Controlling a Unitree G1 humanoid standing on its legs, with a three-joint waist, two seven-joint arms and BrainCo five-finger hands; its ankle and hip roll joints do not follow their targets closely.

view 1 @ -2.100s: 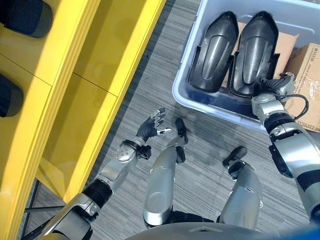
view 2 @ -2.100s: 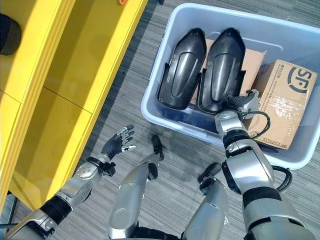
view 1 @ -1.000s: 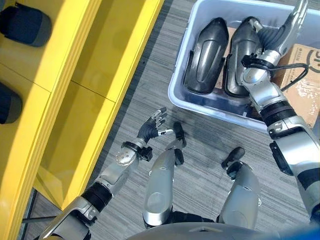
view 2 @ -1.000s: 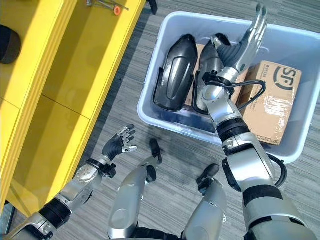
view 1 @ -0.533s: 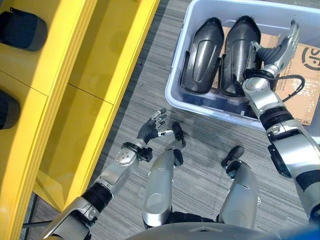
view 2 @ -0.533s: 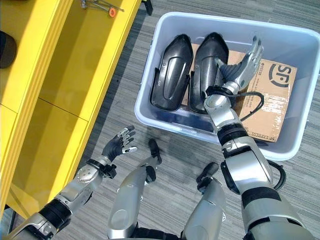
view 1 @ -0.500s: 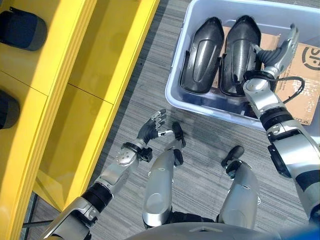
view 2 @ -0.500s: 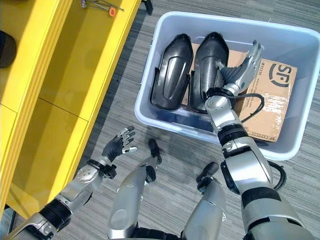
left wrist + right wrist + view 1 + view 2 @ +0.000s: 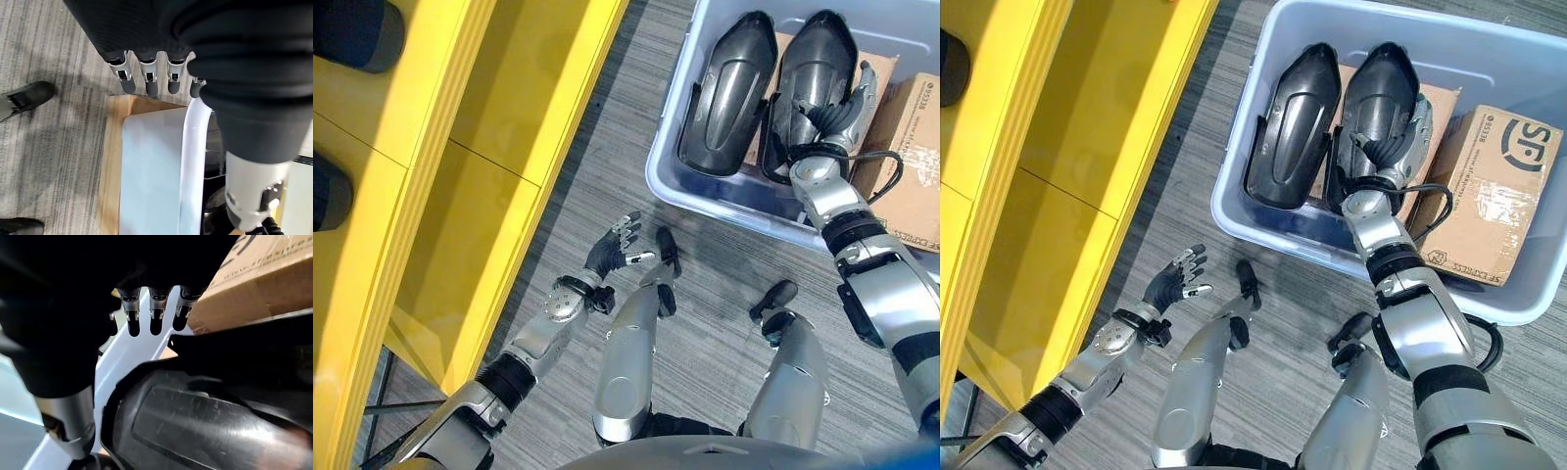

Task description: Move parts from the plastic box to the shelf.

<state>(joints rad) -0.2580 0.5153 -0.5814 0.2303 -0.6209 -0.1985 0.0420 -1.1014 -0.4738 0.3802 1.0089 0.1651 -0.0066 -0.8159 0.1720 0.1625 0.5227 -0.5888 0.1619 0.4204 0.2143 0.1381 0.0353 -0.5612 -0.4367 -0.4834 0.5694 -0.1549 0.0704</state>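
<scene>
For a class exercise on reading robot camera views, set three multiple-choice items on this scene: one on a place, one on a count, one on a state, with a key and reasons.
1. Where is the right hand?
A. Inside the plastic box, by the dark parts
B. On the yellow shelf
C. Flat on the floor

2. How many dark moulded parts lie side by side in the box?
A. One
B. Two
C. Four

3. What state is the left hand in?
A. Shut on a part
B. Pressed on the cardboard box
C. Open, holding nothing, above the carpet

Key:
1 A: the arm reaches over the rim and the hand lies between the nearer part and the cardboard box.
2 B: the two parts, that one and its neighbour, sit next to each other.
3 C: its fingers are spread with nothing between them.
</scene>
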